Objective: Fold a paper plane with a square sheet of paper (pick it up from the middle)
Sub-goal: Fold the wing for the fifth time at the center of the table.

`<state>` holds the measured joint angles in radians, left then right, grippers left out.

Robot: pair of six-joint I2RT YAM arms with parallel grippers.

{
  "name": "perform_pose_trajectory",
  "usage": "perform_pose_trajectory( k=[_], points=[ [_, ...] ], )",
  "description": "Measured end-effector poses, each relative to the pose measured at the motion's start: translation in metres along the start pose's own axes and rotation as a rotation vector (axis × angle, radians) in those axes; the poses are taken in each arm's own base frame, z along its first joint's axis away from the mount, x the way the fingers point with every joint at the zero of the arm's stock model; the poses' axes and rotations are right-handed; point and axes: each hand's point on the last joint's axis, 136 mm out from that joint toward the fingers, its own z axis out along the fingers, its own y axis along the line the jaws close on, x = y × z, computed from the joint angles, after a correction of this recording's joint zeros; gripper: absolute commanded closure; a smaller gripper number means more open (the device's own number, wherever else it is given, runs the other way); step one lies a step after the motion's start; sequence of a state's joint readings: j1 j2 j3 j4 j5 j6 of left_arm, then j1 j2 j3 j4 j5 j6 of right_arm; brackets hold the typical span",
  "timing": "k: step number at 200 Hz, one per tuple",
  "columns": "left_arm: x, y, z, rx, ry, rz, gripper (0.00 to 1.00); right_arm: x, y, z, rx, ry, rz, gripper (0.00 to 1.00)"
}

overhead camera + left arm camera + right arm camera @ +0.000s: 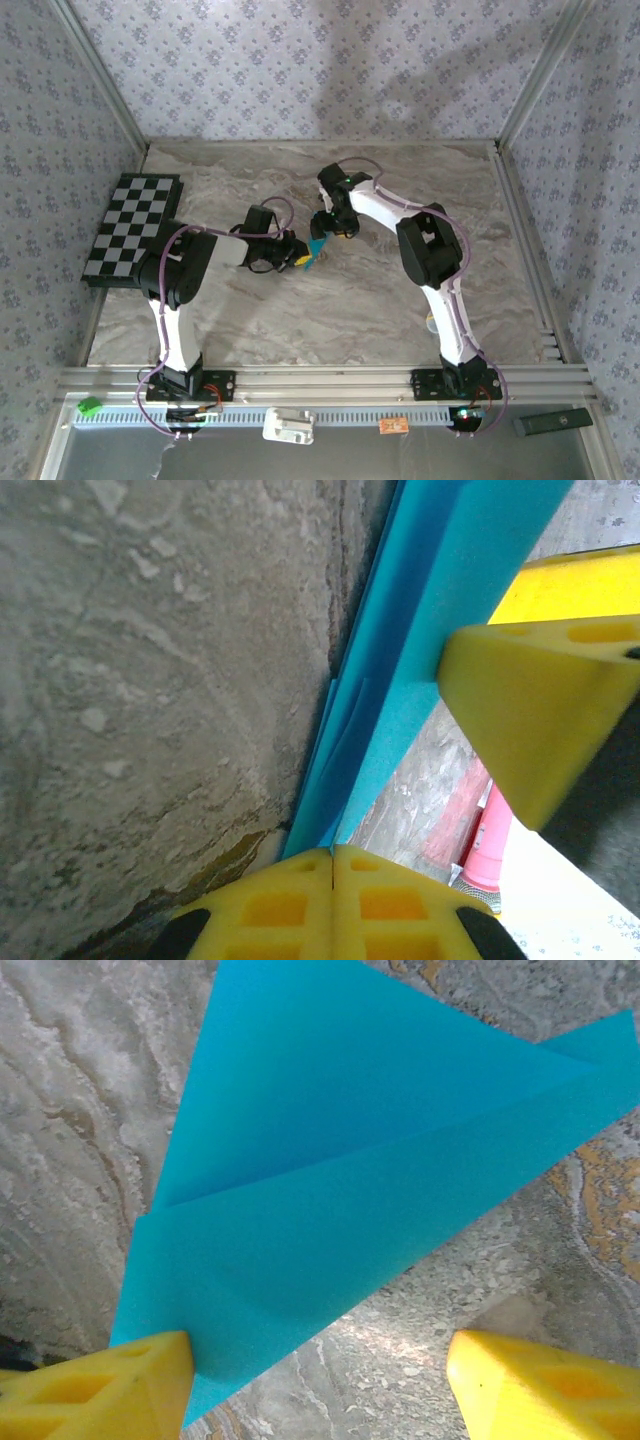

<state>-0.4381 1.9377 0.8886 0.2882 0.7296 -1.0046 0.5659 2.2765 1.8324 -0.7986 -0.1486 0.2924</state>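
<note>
- Paper [316, 250], teal, folded to a creased pointed shape: held at mid-desk [300, 320] between both arms.
- Left end effector [332, 855]: clamped shut on the paper's bottom edge.
- Right end effector [320, 1360]: stood open, one finger [100, 1390] touching a paper corner, the other well clear.
- Checkered board [133, 228]: lay at the desk's left edge, well apart from paper.

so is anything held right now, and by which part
The left gripper is shut on the folded teal paper, pinching one edge. The right gripper stands open, one of its fingers touching the paper.
</note>
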Motion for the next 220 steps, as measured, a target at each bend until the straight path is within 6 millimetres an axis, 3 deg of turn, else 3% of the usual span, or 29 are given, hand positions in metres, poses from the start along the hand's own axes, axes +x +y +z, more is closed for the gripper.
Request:
perform_pose_trajectory(
  k=[160,220],
  points=[
    [-0.002,-0.008,-0.009,-0.023,-0.042,0.019,0.79,-0.002,-0.004,0.006,0.152,0.011,0.130,0.26],
    [0.013,-0.005,-0.006,-0.091,-0.029,0.066,0.76,-0.001,-0.005,0.007,0.157,0.012,0.139,0.26]
  ],
)
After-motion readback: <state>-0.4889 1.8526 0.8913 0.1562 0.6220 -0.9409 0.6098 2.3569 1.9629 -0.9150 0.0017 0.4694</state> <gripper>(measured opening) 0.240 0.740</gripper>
